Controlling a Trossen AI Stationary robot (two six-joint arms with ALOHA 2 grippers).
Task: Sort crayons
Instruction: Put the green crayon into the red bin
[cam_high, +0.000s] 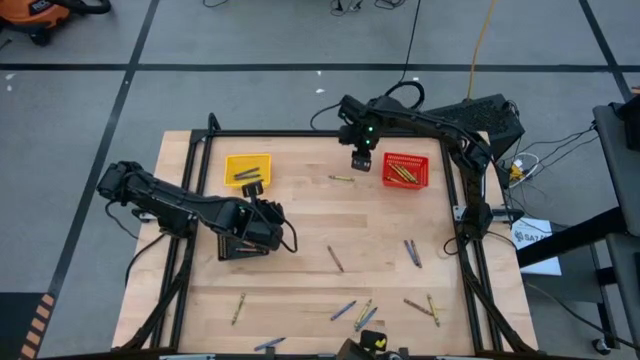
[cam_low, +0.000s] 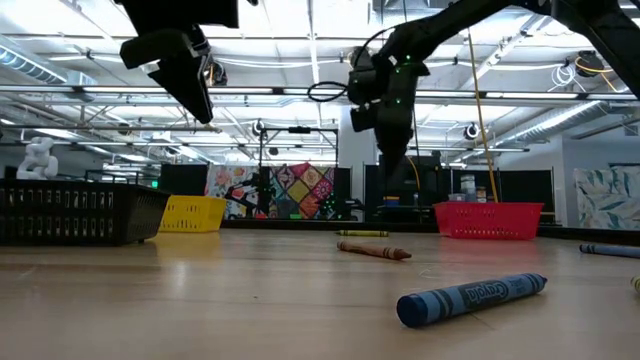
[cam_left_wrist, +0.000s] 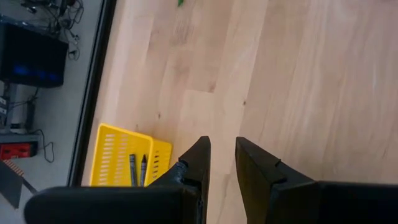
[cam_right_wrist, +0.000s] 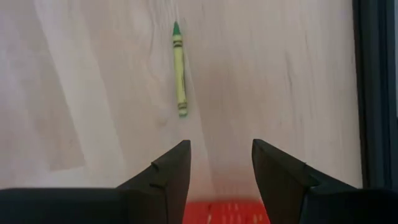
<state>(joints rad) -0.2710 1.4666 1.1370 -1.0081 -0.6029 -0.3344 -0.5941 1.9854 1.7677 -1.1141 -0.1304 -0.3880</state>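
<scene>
- Crayons (cam_high: 352, 311) lie scattered over my wooden table (cam_high: 300, 230), most of them along the near edge – a loose cluster of blue, yellow-green and tan sticks, with one more off toward the near left corner (cam_high: 239, 308).
- A brown crayon (cam_high: 335, 259) lies alone around the middle of the table, and a blue pair (cam_high: 412, 252) sits toward the right side.
- My right gripper (cam_right_wrist: 217, 163) hangs above the far side of the table, just beside the red basket (cam_high: 406, 171); its fingers (cam_right_wrist: 171, 169) are spread apart with nothing between them.
- A yellow-green crayon (cam_right_wrist: 179, 68) lies flat on the wood just ahead of that gripper – apart from it, not touched.
- The red basket holds several yellow-green crayons (cam_high: 400, 175).
- My left gripper (cam_left_wrist: 222, 163) hovers above the table between the yellow basket (cam_high: 247, 169) and the black basket (cam_high: 240, 247); its fingers (cam_left_wrist: 198, 163) stand partly apart with a narrow gap, and I see bare wood through that gap, nothing pinched.
- The yellow basket holds two dark crayons (cam_left_wrist: 137, 169) lying side by side.
- From table height, a blue crayon (cam_low: 472, 298) lies closest to the camera, with a brown one (cam_low: 374, 250) and a yellow-green one (cam_low: 362, 233) farther back.
- The black basket's contents I cannot make out.
</scene>
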